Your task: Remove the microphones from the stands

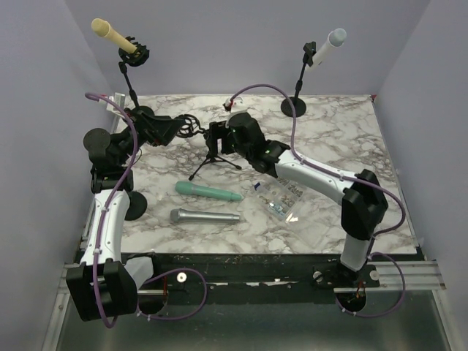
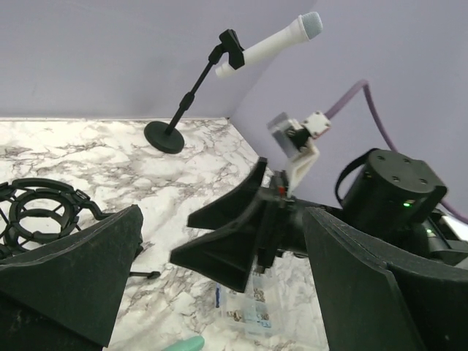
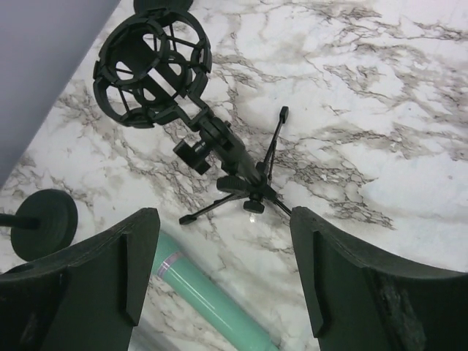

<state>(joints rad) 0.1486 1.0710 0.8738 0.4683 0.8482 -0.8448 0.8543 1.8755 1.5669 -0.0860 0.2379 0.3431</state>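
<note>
Jaws of the right gripper [image 3: 223, 252] and the left gripper [image 2: 219, 256] both gape wide, holding nothing, flanking the black tripod stand [image 3: 230, 172] with its empty cage mount. A mint-green cylindrical microphone [image 1: 208, 192] lies flat on the marble tabletop [image 1: 344, 139] near the stand's feet, with a grey metal microphone [image 1: 205, 216] just beside it.

Two matching robot arms. The left arm [image 1: 108, 223] and the right arm [image 1: 316, 172] each have smooth white tubular links joined by bulky black rounded joint housings, and each rises from a black block base. A thin left purple cable [image 1: 134, 157] trails along one arm and a right purple cable [image 1: 263, 86] along the other (both loop loosely away from the links). A small green light [image 2: 404, 205] glows on the right arm's round black wrist cap, beside a white bracket [image 2: 301, 157]. The left gripper [image 2: 223, 212] and right gripper [image 3: 223, 212] have broad, matte black, wedge-shaped fingers [image 3: 95, 285].
</note>
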